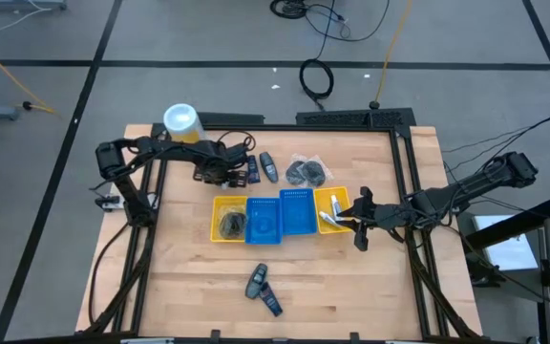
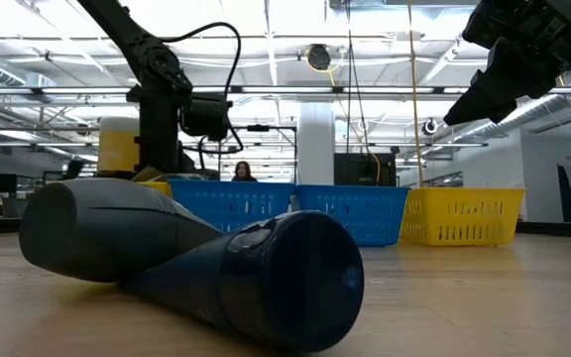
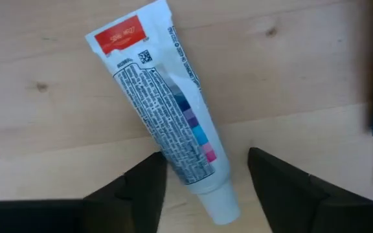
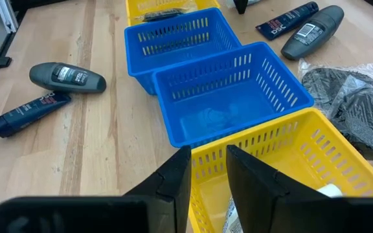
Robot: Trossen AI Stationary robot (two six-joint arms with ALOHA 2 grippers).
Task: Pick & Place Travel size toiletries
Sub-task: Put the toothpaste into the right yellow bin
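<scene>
A white tube (image 3: 167,116) with a red label lies flat on the wood. My left gripper (image 3: 206,162) is open above it at the table's far left part (image 1: 220,172), one finger on each side of its cap end (image 3: 219,204). My right gripper (image 4: 209,155) is open, its fingers a narrow gap apart, over the rim of the right yellow bin (image 4: 342,152) (image 1: 356,218). White tubes (image 1: 330,215) lie in that bin. A navy bottle (image 1: 253,170), a grey oval piece (image 1: 268,166) and clear packets (image 1: 306,172) rest on the far part of the table.
Four bins stand in a row mid-table: yellow (image 1: 216,229), blue (image 1: 263,222), blue (image 1: 297,210), yellow (image 1: 344,199). A yellow canister (image 1: 181,122) stands at the far left corner. A grey oval piece (image 2: 107,233) and a navy bottle (image 2: 285,278) lie near the near edge.
</scene>
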